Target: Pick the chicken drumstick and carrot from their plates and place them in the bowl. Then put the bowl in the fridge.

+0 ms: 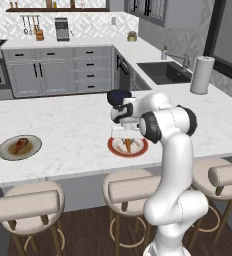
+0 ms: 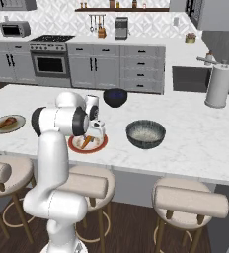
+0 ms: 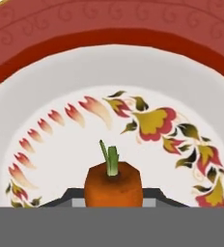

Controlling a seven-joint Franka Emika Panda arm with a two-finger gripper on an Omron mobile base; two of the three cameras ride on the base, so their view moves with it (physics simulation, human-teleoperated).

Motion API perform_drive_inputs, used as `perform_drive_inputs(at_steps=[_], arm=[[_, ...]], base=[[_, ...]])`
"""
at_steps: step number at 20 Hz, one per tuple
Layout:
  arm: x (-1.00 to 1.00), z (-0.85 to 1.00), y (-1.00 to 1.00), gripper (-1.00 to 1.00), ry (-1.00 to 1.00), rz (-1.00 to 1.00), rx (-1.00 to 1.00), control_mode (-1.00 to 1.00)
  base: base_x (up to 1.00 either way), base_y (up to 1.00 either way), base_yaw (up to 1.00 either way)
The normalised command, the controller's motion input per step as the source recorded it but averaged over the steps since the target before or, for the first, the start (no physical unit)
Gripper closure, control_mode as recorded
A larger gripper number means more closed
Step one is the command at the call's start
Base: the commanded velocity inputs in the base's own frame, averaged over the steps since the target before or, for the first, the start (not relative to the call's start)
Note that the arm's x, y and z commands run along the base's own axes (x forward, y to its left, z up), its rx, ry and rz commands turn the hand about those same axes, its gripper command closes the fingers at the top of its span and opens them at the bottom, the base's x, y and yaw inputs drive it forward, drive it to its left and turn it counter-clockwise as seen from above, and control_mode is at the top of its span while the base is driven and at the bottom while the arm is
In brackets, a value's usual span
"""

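Here, carrot [image 3: 113, 185] crown toward camera.

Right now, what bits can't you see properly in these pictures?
- Carrot: hand view, its lower end is cut off at the bottom edge.
- Gripper: right base view, too small to tell if its tips touch the carrot.
- Red-rimmed plate: left base view, the arm covers part of it.
- Chicken drumstick: left base view, too small for detail.

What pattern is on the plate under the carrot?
White plate with a red rim and a ring of red-and-yellow flowers and leaves; clearest in the hand view.
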Motion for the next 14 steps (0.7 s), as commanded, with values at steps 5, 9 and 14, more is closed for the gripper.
perform_drive_inputs(at_steps=[5, 9, 14], arm=[[-0.39, 0.35, 0.0, 1.0, 0.0, 0.0, 0.0, -1.0], [-0.21, 0.85, -0.15, 1.0, 0.0, -0.02, 0.0, -1.0], [-0.06, 0.68, -0.67, 1.0, 0.0, -0.04, 0.0, -1.0]], base=[[0.0, 0.0, 0.0], [0.0, 0.0, 0.0], [0.0, 0.0, 0.0]])
